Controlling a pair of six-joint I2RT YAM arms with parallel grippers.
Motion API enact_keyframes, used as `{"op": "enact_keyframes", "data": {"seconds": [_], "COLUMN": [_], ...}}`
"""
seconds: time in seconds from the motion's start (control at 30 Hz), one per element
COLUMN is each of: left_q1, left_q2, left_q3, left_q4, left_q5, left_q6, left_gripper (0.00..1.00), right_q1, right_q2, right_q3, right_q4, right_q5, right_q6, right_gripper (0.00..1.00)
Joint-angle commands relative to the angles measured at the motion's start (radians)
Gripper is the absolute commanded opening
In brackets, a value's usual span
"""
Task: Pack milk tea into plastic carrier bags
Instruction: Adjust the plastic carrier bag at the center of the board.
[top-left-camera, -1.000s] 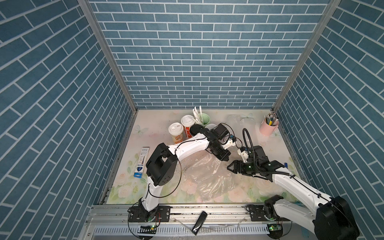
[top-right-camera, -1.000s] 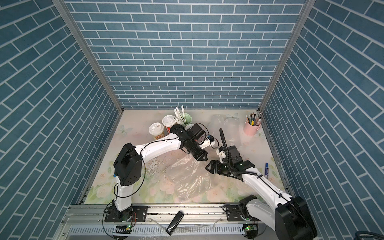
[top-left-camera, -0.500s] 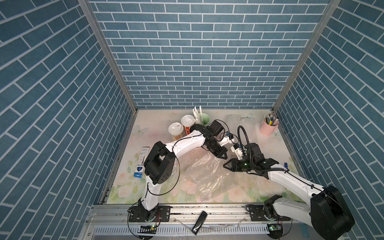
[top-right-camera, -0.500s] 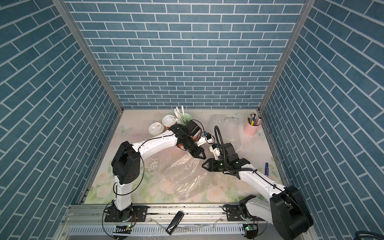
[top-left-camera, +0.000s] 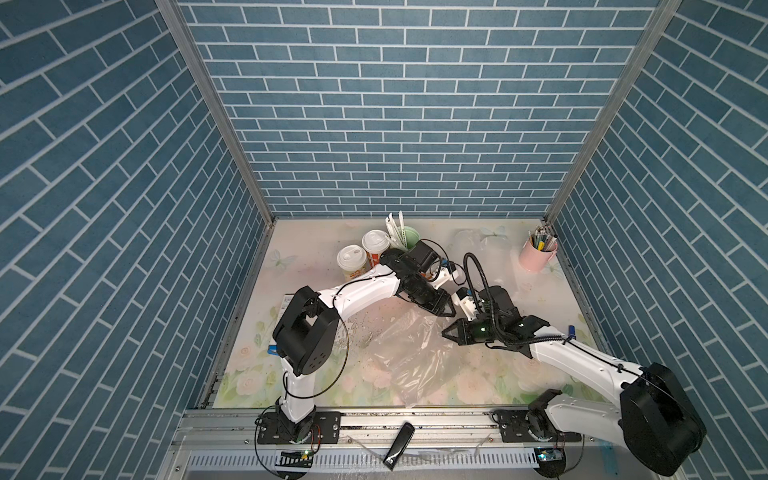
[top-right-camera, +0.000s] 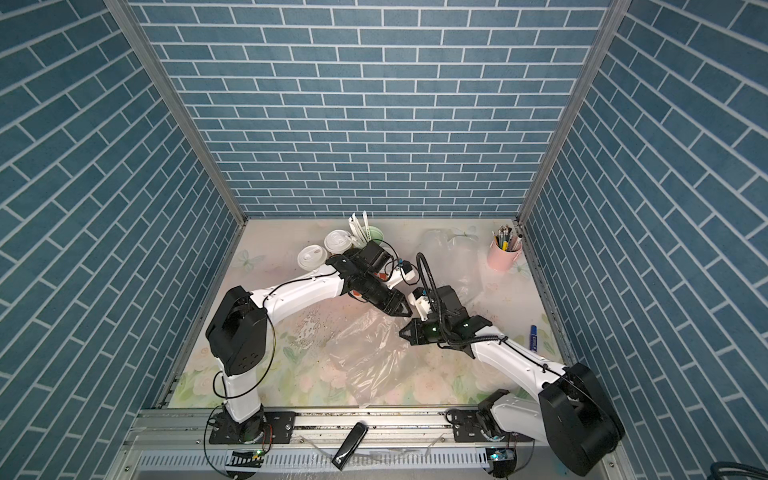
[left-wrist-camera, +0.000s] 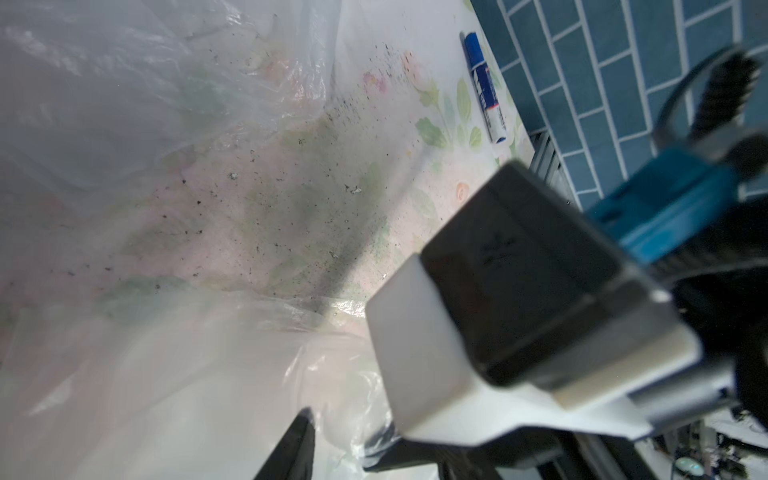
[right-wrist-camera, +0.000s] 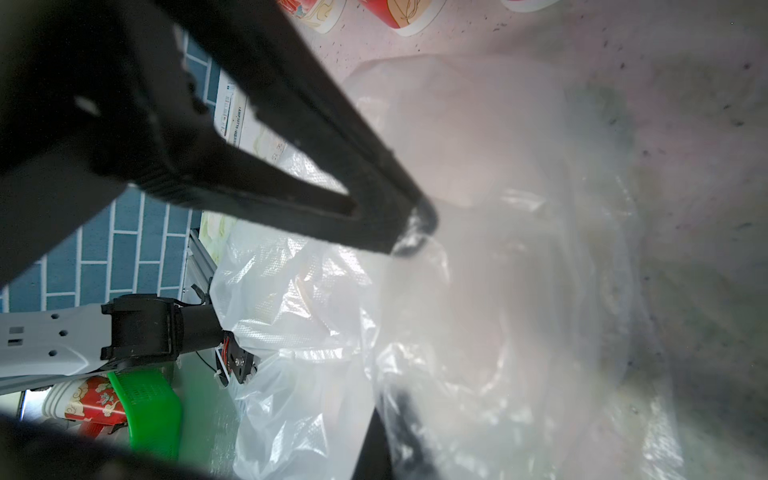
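The left arm and right arm share white shells, bulky black joints, looping black cables, black jaws.

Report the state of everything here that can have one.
front bag, partly lifted, empty
back bag, crumpled
white-lidded cups, upright, lidded, outside both bags
right pincer, shut on front bag's edge
left pincer, about half open
pen cup, upright, holding pens

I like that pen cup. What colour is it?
Pink pen cup, best in a top view.
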Motion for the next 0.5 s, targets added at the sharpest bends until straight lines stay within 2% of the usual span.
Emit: {"op": "enact_keyframes", "data": {"seconds": [0.0, 0.1, 0.33, 0.47], "left_q1": [-0.002, -0.009, -0.015, -0.016], "left_q2": [-0.036, -0.037, -0.045, -0.078], "left_q3": [-0.033, -0.042, -0.072, -0.121], "left_q4": [0.042, 0.036, 0.029, 0.091], "left_q5": [-0.008, -0.011, -0.060, -0.099], "left_q6": [-0.073, -0.099, -0.150, -0.224], "left_gripper": [0.55, 0.59, 0.59, 0.58], "right_q1": [0.012, 0.019, 0.035, 0.043], "right_q2": [0.021, 0.034, 0.025, 0.004], "right_q3": [0.038, 0.052, 0.058, 0.045], "right_q4": [0.008, 0.004, 0.004, 0.012], "right_q5": [0.033, 0.049, 0.095, 0.126], "right_q6": [0.020, 0.022, 0.027, 0.038], "right_gripper": [0.08, 0.08, 0.08, 0.08]}}
